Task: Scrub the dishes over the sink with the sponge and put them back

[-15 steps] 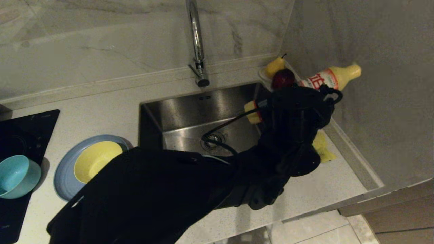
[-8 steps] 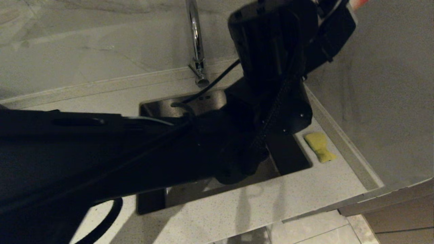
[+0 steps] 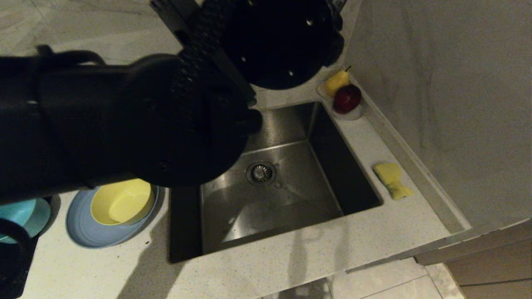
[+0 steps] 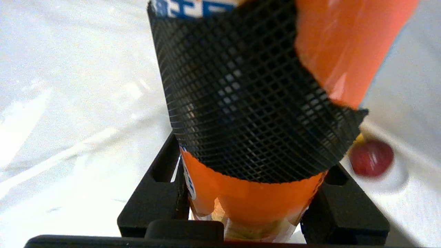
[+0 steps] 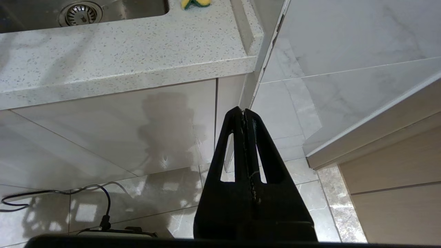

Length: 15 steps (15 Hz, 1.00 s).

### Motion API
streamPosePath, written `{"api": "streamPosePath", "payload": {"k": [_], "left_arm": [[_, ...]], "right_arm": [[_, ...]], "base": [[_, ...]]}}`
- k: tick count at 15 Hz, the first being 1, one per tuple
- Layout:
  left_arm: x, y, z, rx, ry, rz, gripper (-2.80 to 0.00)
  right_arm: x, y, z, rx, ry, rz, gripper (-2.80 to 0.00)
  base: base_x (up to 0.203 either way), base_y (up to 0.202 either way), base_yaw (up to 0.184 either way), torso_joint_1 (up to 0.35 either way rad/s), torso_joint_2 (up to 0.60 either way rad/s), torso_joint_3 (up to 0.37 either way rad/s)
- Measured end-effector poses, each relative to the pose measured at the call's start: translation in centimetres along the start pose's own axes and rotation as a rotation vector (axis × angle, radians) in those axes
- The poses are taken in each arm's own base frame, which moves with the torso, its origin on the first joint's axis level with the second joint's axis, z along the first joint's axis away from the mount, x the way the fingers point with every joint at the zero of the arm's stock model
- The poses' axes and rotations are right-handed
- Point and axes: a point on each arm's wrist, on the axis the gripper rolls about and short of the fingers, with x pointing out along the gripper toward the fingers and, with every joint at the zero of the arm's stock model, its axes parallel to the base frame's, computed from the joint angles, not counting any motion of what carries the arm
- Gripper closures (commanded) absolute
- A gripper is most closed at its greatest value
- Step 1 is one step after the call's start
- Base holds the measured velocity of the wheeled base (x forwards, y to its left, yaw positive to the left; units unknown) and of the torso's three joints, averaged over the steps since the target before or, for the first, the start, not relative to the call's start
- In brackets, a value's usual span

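The yellow sponge (image 3: 392, 180) lies on the counter right of the steel sink (image 3: 291, 199); its edge also shows in the right wrist view (image 5: 195, 3). On the counter left of the sink, the pale-yellow bowl (image 3: 120, 201) sits on the slate-blue plate (image 3: 87, 232), and the teal bowl (image 3: 20, 214) is beside them. My left arm (image 3: 124, 124) reaches high across the back of the sink. Its gripper (image 4: 253, 206) is shut on an orange-labelled bottle (image 4: 341, 51) with a black mesh band. My right gripper (image 5: 244, 112) hangs shut and empty above counter height, just out past the front edge.
A small dish with a yellow pear (image 3: 336, 81) and a red apple (image 3: 347, 99) stands at the sink's back right corner. The wall runs along the counter's right side. A black hob (image 3: 8, 265) lies at far left. My arm hides the tap.
My left arm has lifted the bottle from the back right corner and swung up and left. The dishes and the sponge show again; the arm now covers the tap.
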Motion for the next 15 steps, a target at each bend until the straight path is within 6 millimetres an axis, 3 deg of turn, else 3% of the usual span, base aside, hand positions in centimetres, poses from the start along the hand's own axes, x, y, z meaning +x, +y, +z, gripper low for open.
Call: {"api": "streamPosePath", "payload": {"k": [3,6,15], "left_arm": [[-0.3,3.4,1.6,-0.057,-0.023,0.031,0.0],[-0.5,7.0,1.9,-0.1,0.003,0.046,0.0],[-1.3,18.8,-2.4,-0.173,0.085,0.19,0.0]], "right_arm": [[0.0,0.0,0.0,0.0,0.0,0.0,0.0],[0.0,0.0,0.0,0.0,0.0,0.0,0.0],[0.0,0.0,0.0,0.0,0.0,0.0,0.0]], "base": [[0.0,0.0,0.0,0.0,0.0,0.0],[0.0,0.0,0.0,0.0,0.0,0.0],[0.0,0.0,0.0,0.0,0.0,0.0]]}}
